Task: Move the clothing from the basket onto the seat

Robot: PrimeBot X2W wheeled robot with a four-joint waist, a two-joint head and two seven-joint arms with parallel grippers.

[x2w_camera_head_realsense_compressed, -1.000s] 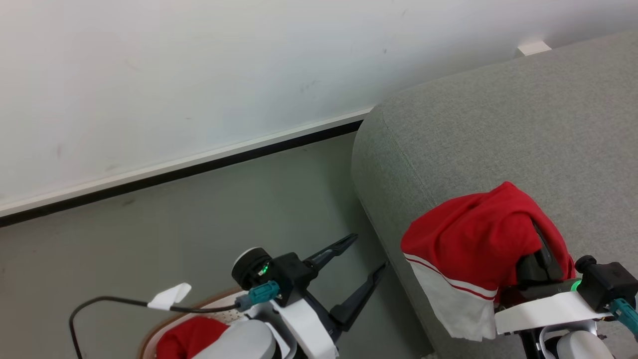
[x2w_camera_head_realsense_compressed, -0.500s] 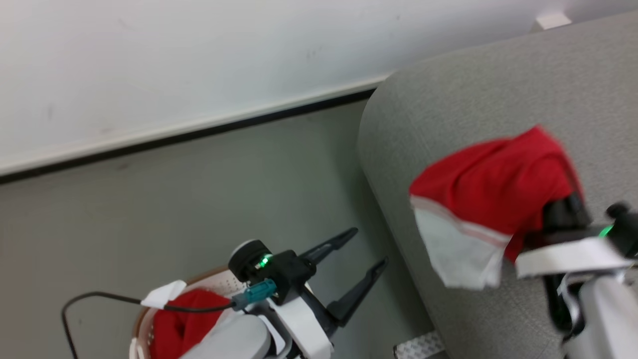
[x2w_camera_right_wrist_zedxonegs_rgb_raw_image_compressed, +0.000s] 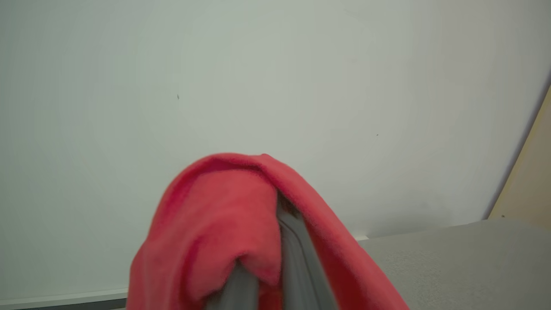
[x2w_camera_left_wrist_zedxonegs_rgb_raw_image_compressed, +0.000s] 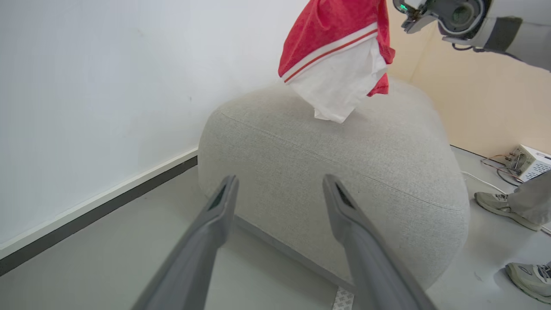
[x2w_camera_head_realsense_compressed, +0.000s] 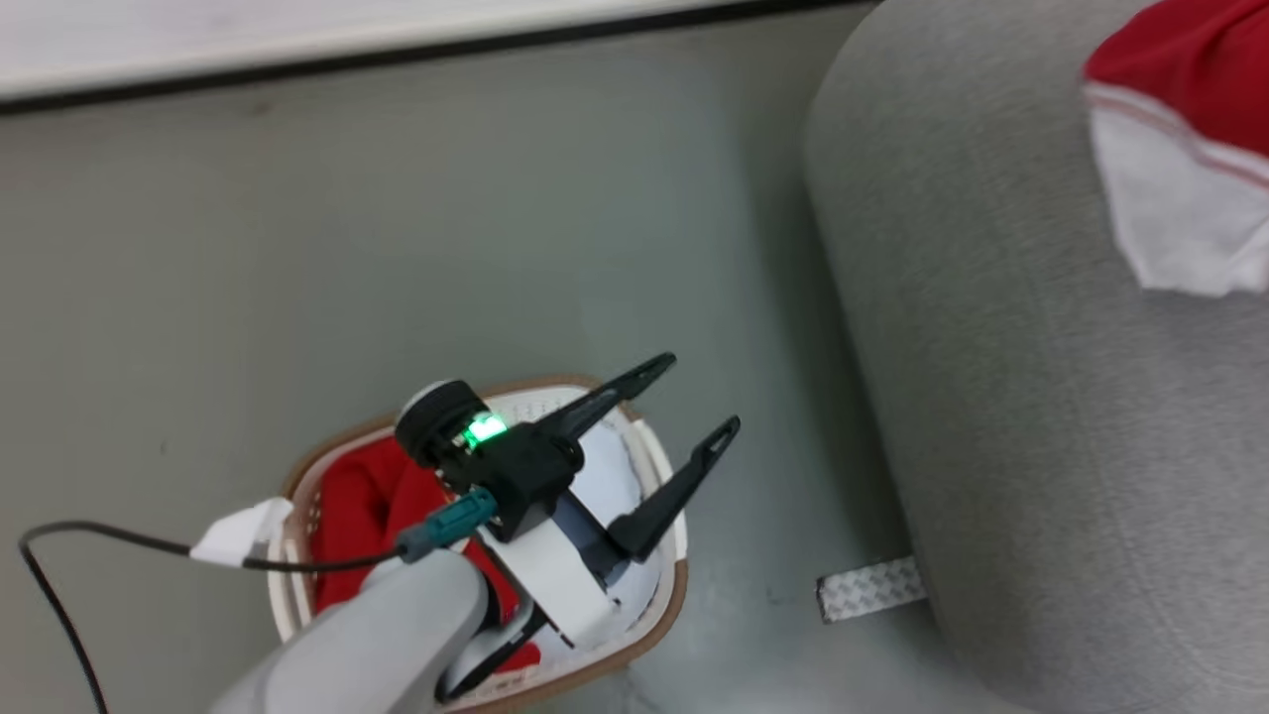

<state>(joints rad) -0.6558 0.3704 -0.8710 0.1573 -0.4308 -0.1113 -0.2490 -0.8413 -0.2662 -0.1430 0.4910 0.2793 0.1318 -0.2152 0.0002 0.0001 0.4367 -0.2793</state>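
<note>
Left gripper (x2w_camera_head_realsense_compressed: 700, 392) hangs wide open right over the basket (x2w_camera_head_realsense_compressed: 666, 605) down at 7 o'clock, with red clothing (x2w_camera_head_realsense_compressed: 357, 506) bunched on its 9 o'clock side. The seat (x2w_camera_head_realsense_compressed: 991, 397) fills 3 o'clock. Up at 2 o'clock a red-and-white garment (x2w_camera_head_realsense_compressed: 1190, 228) dangles over the seat, and the right gripper (x2w_camera_right_wrist_zedxonegs_rgb_raw_image_compressed: 275, 258) is clamped on it.

Bright, even, diffuse room light. The seat (x2w_camera_head_realsense_compressed: 991, 397) throws a soft shadow onto the floor (x2w_camera_head_realsense_compressed: 496, 248) beside it. In the right wrist view the red garment (x2w_camera_right_wrist_zedxonegs_rgb_raw_image_compressed: 215, 224) is close and out of focus; the head view looks slightly smeared.
</note>
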